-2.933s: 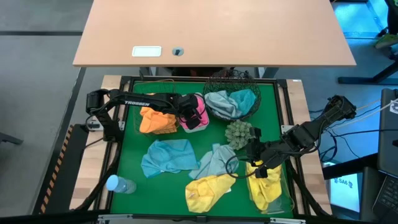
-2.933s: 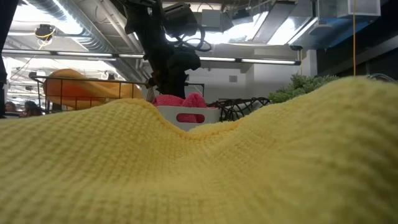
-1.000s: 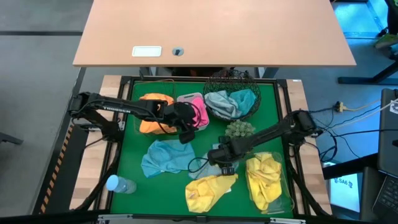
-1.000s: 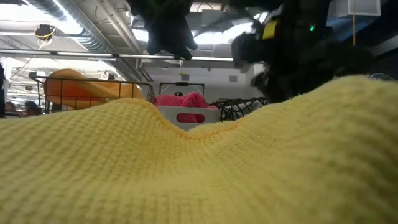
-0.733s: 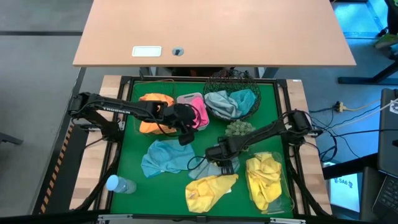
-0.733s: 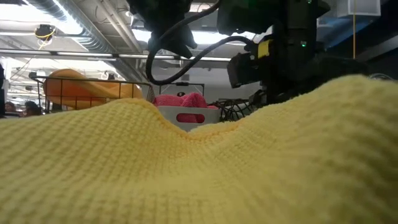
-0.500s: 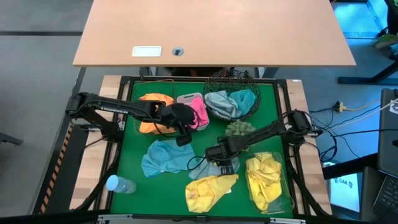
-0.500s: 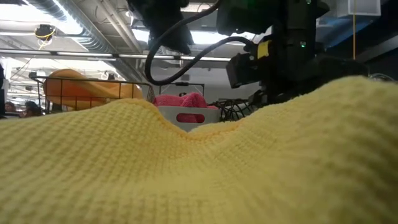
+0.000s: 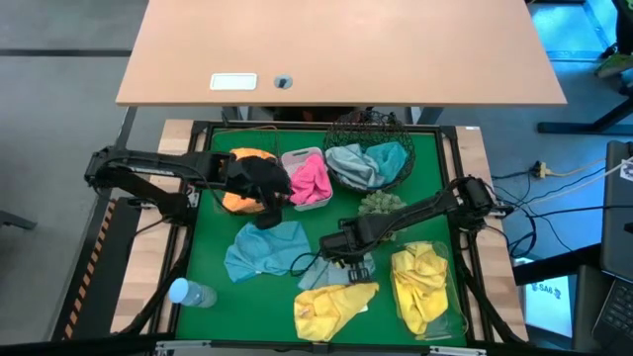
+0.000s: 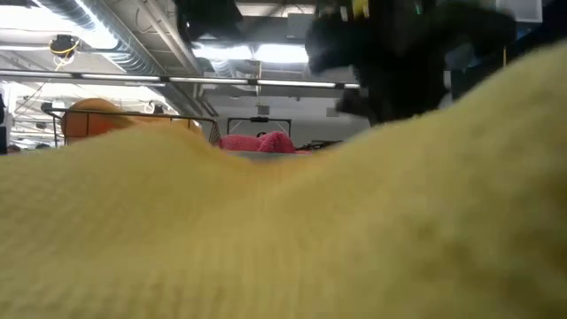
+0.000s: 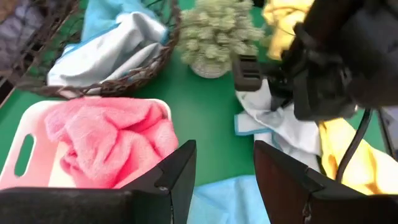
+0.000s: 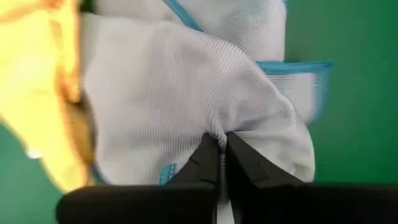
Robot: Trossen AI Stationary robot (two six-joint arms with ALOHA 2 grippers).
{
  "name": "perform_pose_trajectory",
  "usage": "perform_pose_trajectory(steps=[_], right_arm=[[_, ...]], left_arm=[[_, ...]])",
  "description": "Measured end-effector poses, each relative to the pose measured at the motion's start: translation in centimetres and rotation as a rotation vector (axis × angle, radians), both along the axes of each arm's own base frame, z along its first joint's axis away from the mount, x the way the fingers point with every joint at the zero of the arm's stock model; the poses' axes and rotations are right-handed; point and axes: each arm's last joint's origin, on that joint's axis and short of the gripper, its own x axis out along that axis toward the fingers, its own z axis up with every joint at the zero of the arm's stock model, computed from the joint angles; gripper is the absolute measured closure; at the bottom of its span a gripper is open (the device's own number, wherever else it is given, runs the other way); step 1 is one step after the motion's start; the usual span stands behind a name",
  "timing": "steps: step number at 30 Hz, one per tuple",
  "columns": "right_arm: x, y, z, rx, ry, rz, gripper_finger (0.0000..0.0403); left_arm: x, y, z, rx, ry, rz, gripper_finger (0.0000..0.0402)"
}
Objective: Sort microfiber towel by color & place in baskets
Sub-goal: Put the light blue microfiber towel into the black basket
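The right pincer (image 12: 219, 163) has just snapped shut: a second ago its fingers stood apart over the pale grey towel with blue trim (image 12: 193, 99), and now they meet tightly with a fold of that cloth nipped between them. In the high view this towel (image 9: 341, 265) lies mid-desk, just beside the loose yellow towel (image 9: 331, 307) on the near side, which has shifted slightly. The grasp looks made, so the next step is likely a lift and a carry to the round black wire-mesh basket (image 9: 368, 158) at the far edge, where pale blue and grey towels already sit.

The left pincer (image 9: 265, 188) has drawn back leftward from the small white tub (image 9: 305, 178), which now holds the pink towel (image 11: 112, 140). Its fingers stand partly open and empty over the desk (image 9: 435, 178). The orange towel (image 9: 242, 183) rests in the dark wire-grid basket, partly hidden by the arm. A blue towel (image 9: 262, 247) still lies loose left of centre, and the clear tray (image 9: 457, 314) at near right holds a yellow towel (image 9: 420, 282).
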Motion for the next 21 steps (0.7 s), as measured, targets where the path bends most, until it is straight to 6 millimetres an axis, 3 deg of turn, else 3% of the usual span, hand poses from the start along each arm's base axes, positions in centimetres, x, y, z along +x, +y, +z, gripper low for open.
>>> perform_pose_trajectory(steps=[9,21], right_arm=[[1.0,0.1,8.0,-0.068,-0.094,0.092,0.0388],[-1.1,-2.3,18.3,-0.202,-0.176,0.120,0.0391]], left_arm=[[-2.8,-2.4,0.6,0.042,0.076,-0.124,0.0248],[-3.9,-4.9,0.8,0.046,0.084,-0.135,0.0248]])
